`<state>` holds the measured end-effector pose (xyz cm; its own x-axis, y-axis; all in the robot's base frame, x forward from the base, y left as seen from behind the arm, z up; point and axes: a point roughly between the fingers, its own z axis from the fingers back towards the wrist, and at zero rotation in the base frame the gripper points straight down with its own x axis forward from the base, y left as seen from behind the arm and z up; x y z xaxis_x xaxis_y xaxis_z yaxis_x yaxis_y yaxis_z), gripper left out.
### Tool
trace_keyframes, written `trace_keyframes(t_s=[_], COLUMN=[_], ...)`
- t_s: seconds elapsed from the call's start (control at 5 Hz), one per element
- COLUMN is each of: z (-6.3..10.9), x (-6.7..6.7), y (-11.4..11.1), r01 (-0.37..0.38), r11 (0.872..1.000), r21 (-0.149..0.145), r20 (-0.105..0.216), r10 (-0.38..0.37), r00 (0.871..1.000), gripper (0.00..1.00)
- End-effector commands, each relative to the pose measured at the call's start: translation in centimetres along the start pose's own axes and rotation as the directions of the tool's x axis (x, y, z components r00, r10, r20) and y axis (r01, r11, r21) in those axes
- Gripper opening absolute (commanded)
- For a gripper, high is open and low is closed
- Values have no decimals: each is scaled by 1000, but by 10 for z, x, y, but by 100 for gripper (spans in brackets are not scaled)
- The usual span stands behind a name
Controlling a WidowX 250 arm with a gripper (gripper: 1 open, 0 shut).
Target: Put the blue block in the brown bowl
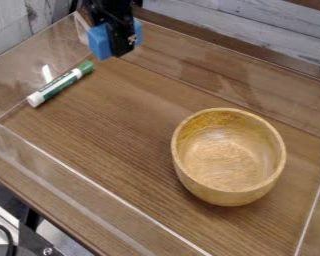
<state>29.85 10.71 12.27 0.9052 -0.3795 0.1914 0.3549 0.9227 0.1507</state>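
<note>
The blue block point(97, 40) hangs above the table at the upper left, held between the black fingers of my gripper point(112, 40), which is shut on it. The gripper points mostly downward and its body runs off the top edge of the camera view. The brown bowl point(228, 156), a round light wooden bowl with an empty hollow, stands on the table at the lower right, well away from the block.
A green-and-white marker point(59, 84) lies on the wooden tabletop point(123, 130) at the left, below the gripper. Clear plastic walls point(16, 60) ring the table, and its front edge runs along the lower left.
</note>
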Motion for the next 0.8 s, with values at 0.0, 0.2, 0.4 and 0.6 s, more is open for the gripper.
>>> trace_keyframes(t_s=[0.0, 0.2, 0.4, 0.6], z=[8, 3, -4, -9], x=[9, 10, 11, 10], y=[13, 21, 29, 36], r01=[3, -2, -8, -15], r11=[998, 996, 993, 989], r21=[64, 91, 118, 144], r20=[56, 75, 96, 116], r10=[-7, -5, -3, -2], r00=[998, 997, 995, 993], gripper=[0, 0, 0, 0])
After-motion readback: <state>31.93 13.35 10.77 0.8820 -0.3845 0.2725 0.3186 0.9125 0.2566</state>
